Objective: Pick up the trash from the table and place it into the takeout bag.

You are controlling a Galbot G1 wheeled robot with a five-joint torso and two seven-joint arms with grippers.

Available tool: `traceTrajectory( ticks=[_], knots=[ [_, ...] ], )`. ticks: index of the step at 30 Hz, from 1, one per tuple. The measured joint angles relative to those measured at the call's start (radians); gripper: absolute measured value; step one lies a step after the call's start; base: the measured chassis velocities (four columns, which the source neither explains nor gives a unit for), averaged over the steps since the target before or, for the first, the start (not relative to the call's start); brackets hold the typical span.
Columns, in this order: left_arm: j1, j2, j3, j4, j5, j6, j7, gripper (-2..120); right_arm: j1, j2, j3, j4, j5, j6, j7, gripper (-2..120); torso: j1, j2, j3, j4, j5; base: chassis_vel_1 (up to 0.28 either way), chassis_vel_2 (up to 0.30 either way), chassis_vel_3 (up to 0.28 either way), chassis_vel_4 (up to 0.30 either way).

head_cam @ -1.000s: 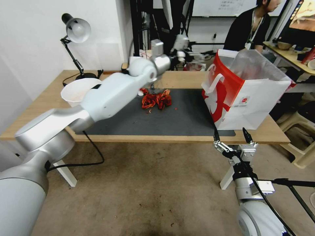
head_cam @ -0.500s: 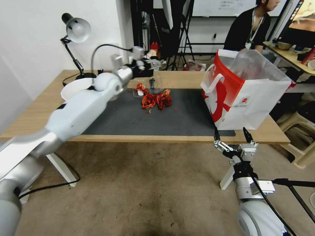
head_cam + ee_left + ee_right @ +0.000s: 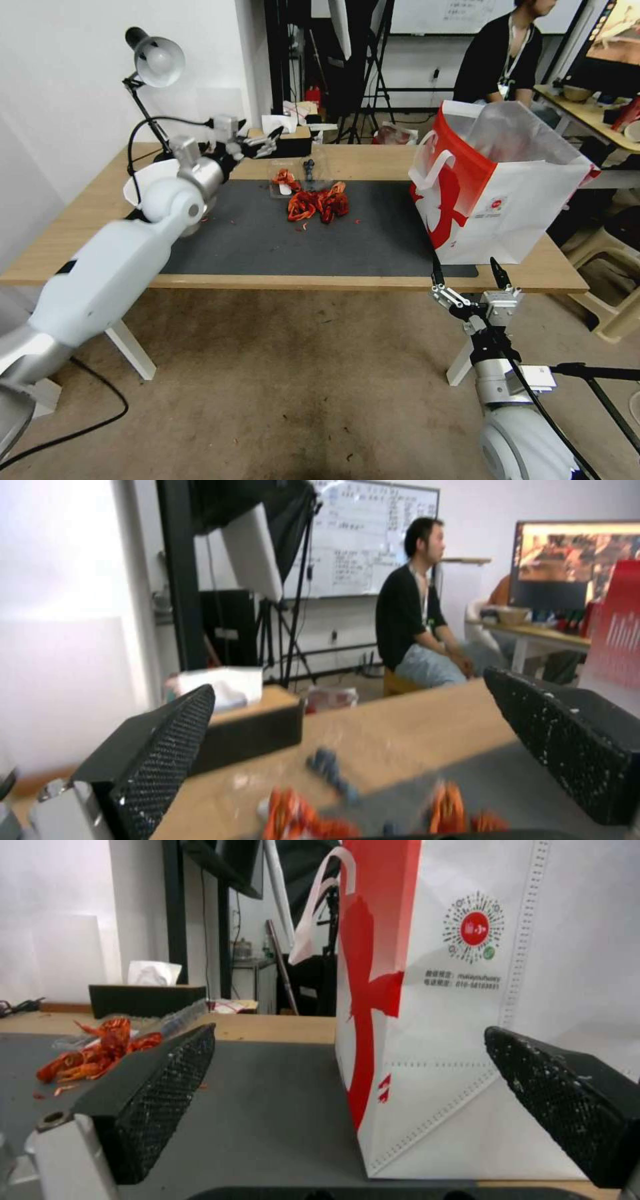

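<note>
I see red crumpled trash (image 3: 317,202) heaped mid-mat on table (image 3: 87,207); white-and-red bag (image 3: 497,187) upright, mouth open, at its 3 o'clock, well apart.

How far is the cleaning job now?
Done: cannot tell; the takeout bag hides its inside. In hand: nothing. The left claw is open above the table, and the right claw waits open by its front edge. Left: the red trash on the mat.

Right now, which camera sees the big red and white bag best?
The head view: it shows the whole takeout bag, open top and handles, standing on the table. The right wrist view shows one lower corner and the logo up close; the left wrist view catches a red sliver.
</note>
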Motion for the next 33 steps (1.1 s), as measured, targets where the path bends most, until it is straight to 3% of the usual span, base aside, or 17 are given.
traceTrajectory(
  ticks=[14,22,25,33],
  knots=[
    [0.304,0.042,-0.207,-0.145,0.077,-0.03,-0.057,100,0.0,0.004,-0.011,-0.01,-0.008,0.006,-0.003,100,0.0,0.0,0.0,0.0001,0.0,0.0,0.0,0.0,0.0],
    [0.464,0.009,-0.327,-0.214,0.155,-0.047,-0.098,100,-0.001,0.004,-0.012,-0.01,-0.008,0.007,-0.003,100,0.0,0.0,0.0,0.0001,0.0004,0.0,0.0,0.0,0.0],
    [0.574,-0.021,-0.396,-0.273,0.223,-0.047,-0.112,100,0.0,0.004,-0.012,-0.015,-0.01,0.008,-0.004,100,0.0,0.0,0.0,0.0,0.0004,0.0,0.0,0.0,0.0],
    [0.69,-0.072,-0.439,-0.329,0.305,-0.052,-0.137,100,-0.002,0.004,-0.011,-0.016,-0.012,0.009,-0.004,100,0.0,0.0,0.0,0.0001,0.0001,0.0,0.0,0.0,0.0]
  ],
)
